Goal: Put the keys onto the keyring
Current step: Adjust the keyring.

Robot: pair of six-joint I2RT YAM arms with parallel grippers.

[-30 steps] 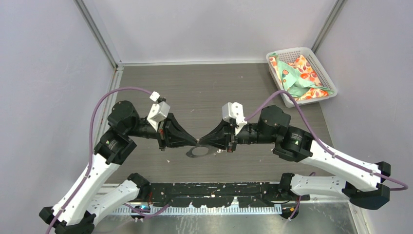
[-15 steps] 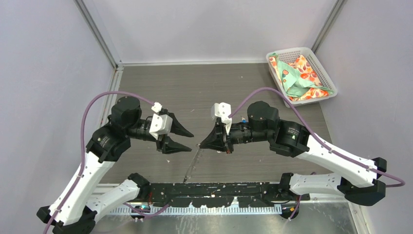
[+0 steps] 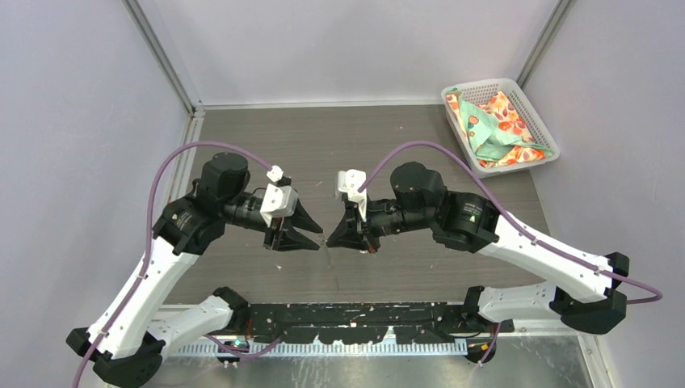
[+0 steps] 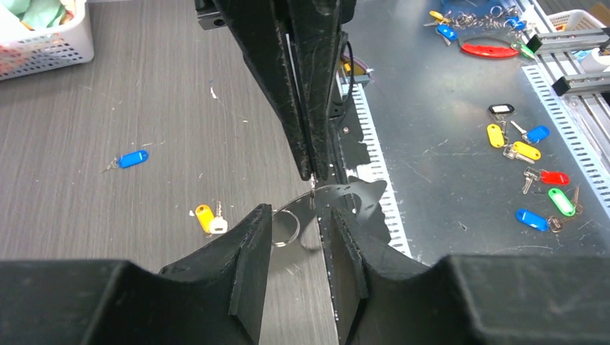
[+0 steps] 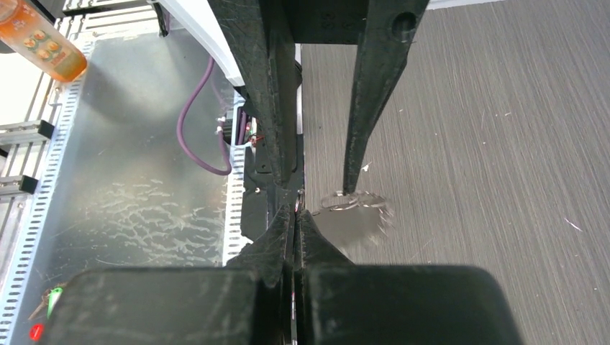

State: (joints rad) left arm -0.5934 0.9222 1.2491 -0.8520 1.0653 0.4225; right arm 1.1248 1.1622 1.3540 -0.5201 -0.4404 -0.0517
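With the right pincer (image 4: 312,176), pinches the keyring (image 4: 332,188) between tips pressed flat together, leaving the thin grey loop to dangle above the desk (image 4: 144,86), smeared by blur and hard to trace. Holds the left pincer (image 4: 296,214) apart and empty, pointed tip to tip at the right one, with the pinched end of the loop just beyond its fingers. Has neither key on the loop yet.

Finds the yellow key (image 4: 208,218) flat on the desk, below the right pincer, away from the arm bases. Shows a plastic head and a short silver blade, long axis roughly across the left wrist view. Finds the blue key (image 4: 131,159) further out the same way, well apart from the yellow, long axis likewise roughly across that view.

Likely calls on the left pincer for the pick: free, though farther from the yellow key. Expects trouble there: tiny smooth plastic and metal lying low on matt, grained wood-look board, and a thin keyring for a target.
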